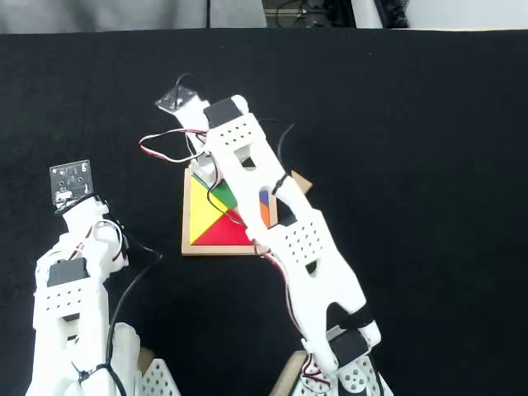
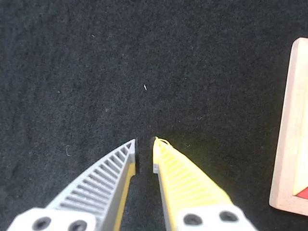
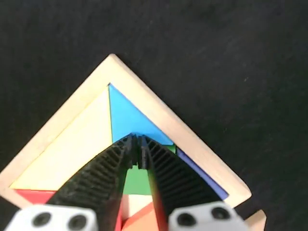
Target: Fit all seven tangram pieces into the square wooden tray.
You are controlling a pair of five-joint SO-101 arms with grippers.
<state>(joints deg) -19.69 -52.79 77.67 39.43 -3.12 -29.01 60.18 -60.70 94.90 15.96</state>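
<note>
My right jaws, closed on nothing, should gently press the light blue triangle point(image 3: 126, 119) flat into the wooden tray point(image 3: 159, 115) corner.

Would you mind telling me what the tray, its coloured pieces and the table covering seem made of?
Tray: pale unpainted wood, matte, faint grain.
Yellow piece and blue piece: likely painted wood, flat opaque colour; plastic is possible.
Table covering: black felt-like cloth, fuzzy with lint specks.
</note>
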